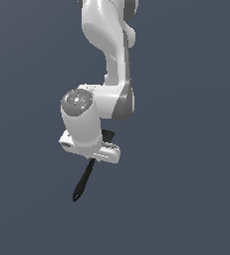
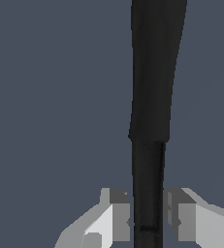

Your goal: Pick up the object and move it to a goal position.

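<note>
The object (image 1: 81, 183) is a slim black utensil. In the exterior view its tapered handle sticks out below the white hand, slanting toward the exterior view's left, and a dark bit of its other end (image 1: 108, 135) shows behind the hand. In the wrist view the object (image 2: 152, 72) runs lengthwise through my gripper (image 2: 147, 220). The grey fingers (image 2: 120, 218) press against its narrow shaft from both sides. The gripper is shut on the object. In the exterior view the hand hides the fingertips.
A plain dark blue-grey surface fills both views. The white arm (image 1: 109, 45) comes down from the upper middle of the exterior view. No other object shows.
</note>
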Robot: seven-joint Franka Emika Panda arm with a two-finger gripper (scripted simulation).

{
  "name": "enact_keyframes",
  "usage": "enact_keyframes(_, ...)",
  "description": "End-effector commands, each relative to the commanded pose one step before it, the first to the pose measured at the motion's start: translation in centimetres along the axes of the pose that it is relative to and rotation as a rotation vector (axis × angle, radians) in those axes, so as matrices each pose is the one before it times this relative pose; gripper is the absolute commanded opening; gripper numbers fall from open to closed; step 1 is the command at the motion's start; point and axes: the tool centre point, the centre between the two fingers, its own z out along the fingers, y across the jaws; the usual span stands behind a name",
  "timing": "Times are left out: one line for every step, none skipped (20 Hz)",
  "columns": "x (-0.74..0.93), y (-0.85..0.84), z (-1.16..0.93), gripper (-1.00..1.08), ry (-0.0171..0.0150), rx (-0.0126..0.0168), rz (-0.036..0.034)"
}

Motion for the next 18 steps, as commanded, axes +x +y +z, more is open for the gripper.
enact_keyframes(0.992, 1.326, -2.4, -1.0, 0.00135, 0.0003, -0.00031)
enact_keyframes(0.387, 0.485, -0.902, -1.0, 0.00016, 0.00009, -0.00045)
enact_keyframes(0.393, 0.51, -0.881, -1.0, 0.0, 0.0, 0.0)
enact_keyframes(0.392, 0.503, -0.871, -1.0, 0.0, 0.0, 0.0)
enact_keyframes(0.385, 0.49, -0.848, -1.0, 0.0, 0.0, 0.0)
enact_keyframes(0.366, 0.461, -0.798, -1.0, 0.0, 0.0, 0.0)
enact_keyframes(0.347, 0.433, -0.751, -1.0, 0.0, 0.0, 0.0)
enact_keyframes(0.322, 0.359, -0.722, -1.0, 0.00021, -0.00008, -0.00065)
enact_keyframes(0.315, 0.385, -0.668, -1.0, 0.0, 0.0, 0.0)
enact_keyframes(0.301, 0.364, -0.632, -1.0, 0.0, 0.0, 0.0)
enact_keyframes(0.287, 0.344, -0.598, -1.0, 0.0, 0.0, 0.0)
enact_keyframes(0.275, 0.325, -0.566, -1.0, 0.0, 0.0, 0.0)
enact_keyframes(0.263, 0.308, -0.536, -1.0, 0.0, 0.0, 0.0)
enact_keyframes(0.25, 0.29, -0.505, -1.0, 0.0, 0.0, 0.0)
enact_keyframes(0.23, 0.263, -0.459, -1.0, 0.0, 0.0, 0.0)
enact_keyframes(0.209, 0.236, -0.412, -1.0, 0.0, 0.0, 0.0)
enact_keyframes(0.19, 0.211, -0.369, -1.0, 0.0, 0.0, 0.0)
enact_keyframes(0.172, 0.188, -0.331, -1.0, 0.0, 0.0, 0.0)
